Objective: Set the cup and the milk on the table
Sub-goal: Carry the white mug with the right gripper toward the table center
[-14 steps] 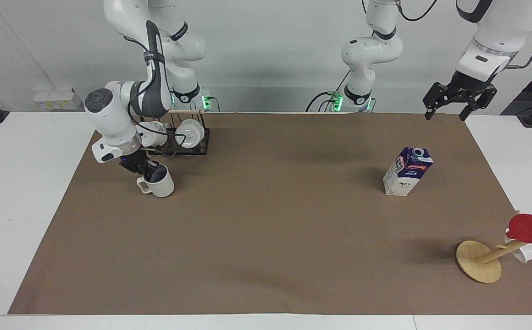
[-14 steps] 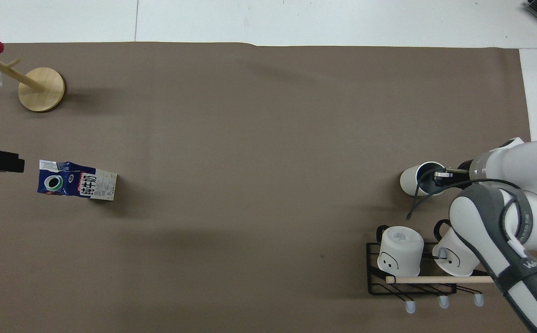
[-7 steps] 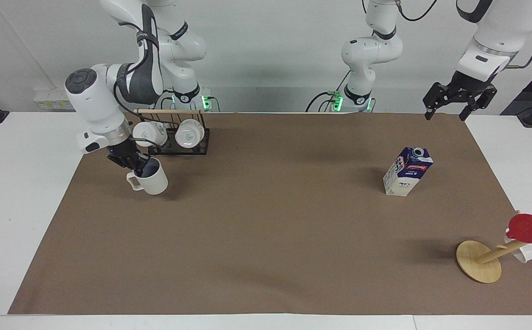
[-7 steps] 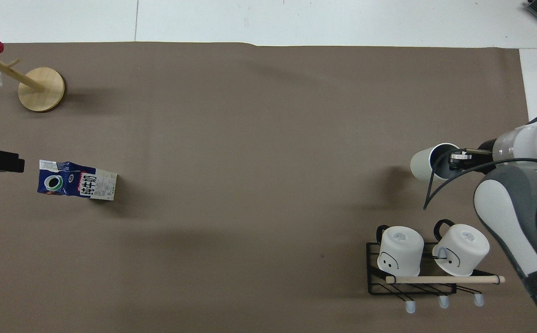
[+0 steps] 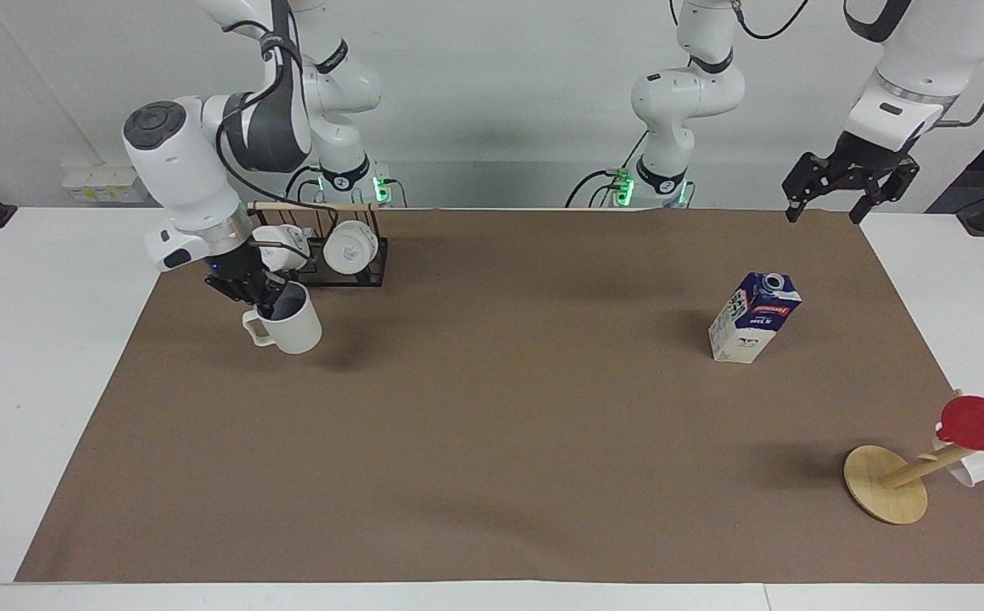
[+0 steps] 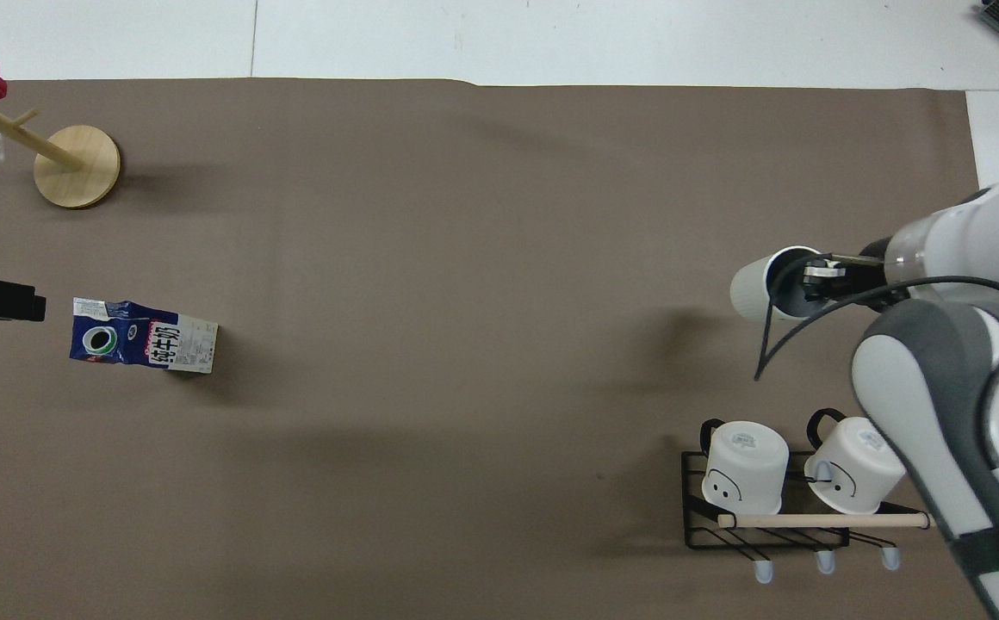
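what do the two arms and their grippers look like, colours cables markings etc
Both arms are glossy white with rounded joint housings and dark bands at the joints. The right arm has a dark grey section, a dark round joint cap and a loose black cable looping near the small black right gripper. The left gripper is black and wider, below a white wrist with a thin black cable. Green lights glow at both bases.

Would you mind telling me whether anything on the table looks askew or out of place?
No, the cup is about level: it hangs upright over the sheet, gripped at its rim by the right gripper. The milk stands upright on the table, under no gripper. The left gripper waits, open.
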Tool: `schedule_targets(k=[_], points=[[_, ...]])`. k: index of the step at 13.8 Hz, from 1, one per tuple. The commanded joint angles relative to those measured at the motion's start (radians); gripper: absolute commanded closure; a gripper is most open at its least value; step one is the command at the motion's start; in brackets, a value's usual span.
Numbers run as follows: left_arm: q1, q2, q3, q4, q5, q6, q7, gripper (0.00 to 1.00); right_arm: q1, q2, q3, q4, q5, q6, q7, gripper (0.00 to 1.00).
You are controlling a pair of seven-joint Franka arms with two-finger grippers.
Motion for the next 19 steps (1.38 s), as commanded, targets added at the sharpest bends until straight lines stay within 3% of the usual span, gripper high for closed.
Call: schedule_targets(k=[1,7,9,13,19], points=[[0.006,0.002,-0.005,0.013,0.014,-0.016,-0.006,0.0,0.099,0.064,0.006,0.071,-0.004,-0.011,0.153,1.0],[0.008,0.002,-0.005,0.013,0.014,-0.016,-0.006,0.0,0.269,0.196,0.008,0.167,-0.048,0.006,0.26,1.0],[0.006,0.002,-0.005,0.013,0.014,-0.014,-0.006,0.0,0.283,0.21,0.009,0.219,-0.048,0.006,0.294,1.0],[0.006,0.002,-0.005,0.013,0.014,-0.016,-0.006,0.0,0.314,0.219,0.009,0.219,-0.035,0.01,0.311,1.0],[0.006,0.002,-0.005,0.013,0.014,-0.016,-0.006,0.0,0.419,0.319,0.009,0.226,-0.05,0.09,0.464,1.0]])
